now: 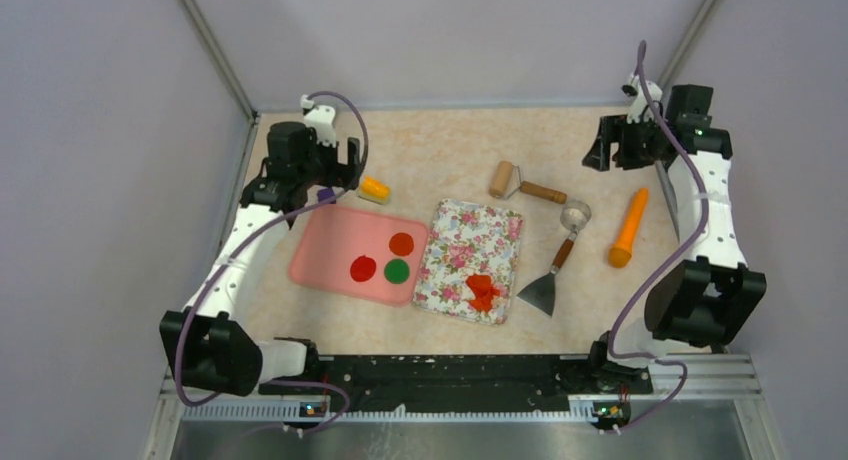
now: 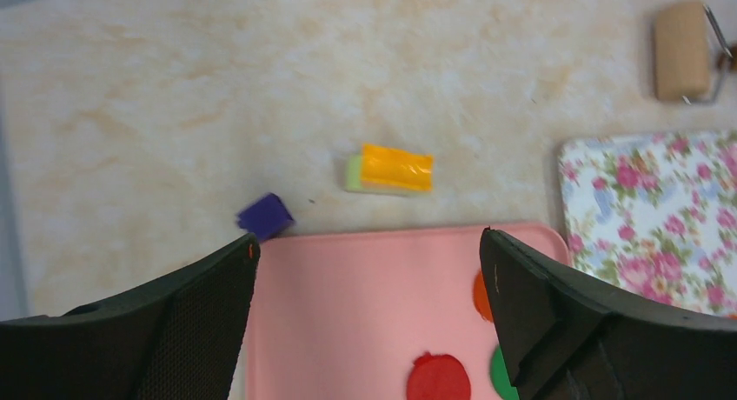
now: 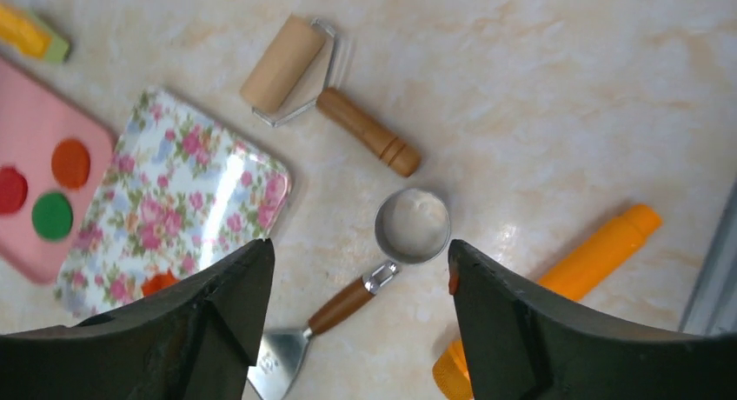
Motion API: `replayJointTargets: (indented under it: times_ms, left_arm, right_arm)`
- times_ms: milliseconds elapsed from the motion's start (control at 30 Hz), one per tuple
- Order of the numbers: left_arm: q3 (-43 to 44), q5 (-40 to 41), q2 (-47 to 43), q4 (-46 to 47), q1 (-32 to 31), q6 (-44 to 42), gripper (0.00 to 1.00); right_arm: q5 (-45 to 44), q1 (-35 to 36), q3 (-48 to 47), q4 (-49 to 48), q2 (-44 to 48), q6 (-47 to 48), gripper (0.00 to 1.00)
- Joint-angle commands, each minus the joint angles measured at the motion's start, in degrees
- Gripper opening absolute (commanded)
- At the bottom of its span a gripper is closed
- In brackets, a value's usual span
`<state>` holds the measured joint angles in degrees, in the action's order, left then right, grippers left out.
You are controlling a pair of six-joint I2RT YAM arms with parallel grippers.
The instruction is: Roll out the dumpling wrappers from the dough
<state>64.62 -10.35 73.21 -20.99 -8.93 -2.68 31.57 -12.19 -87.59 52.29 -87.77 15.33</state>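
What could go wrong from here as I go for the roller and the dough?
1. The roller lies with its handle end close to the cutter; the open right pincer may knock the cutter while closing on it.
2. The dough is a ragged scrap by the near edge of the floral tray; rolling may push it off or slide the tray.
3. The discs sit on the pink tray alongside; a sweeping arm could smear them.

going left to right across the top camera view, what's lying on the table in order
pink tray → red disc → floral tray → dough scrap → scraper → orange stick. Left out because they overlap others sideways: roller, ring cutter.
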Motion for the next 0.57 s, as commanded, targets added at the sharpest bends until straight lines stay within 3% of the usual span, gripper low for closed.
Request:
replayJointTargets:
  times_ms: [0,200,533]
  left_arm:
    - [8.04,13.36,-1.93,-2.70,2.03,3.91,0.99]
    - [12.23,14.07,-2.82,-4.93,3.30,5.98,0.99]
    - [15.46,10.61,-0.13,-4.75,3.30,2.51,0.99]
  right_arm:
    - [-9.86,-0.39,-3.09,-14.81,5.66,-12.97,0.78]
    - [-20.60,-0.38,-5.29,-16.69,5.14,-20.36,0.83]
    - [-22.49,-0.38,-1.73,-17.24,9.18,-19.16,0.82]
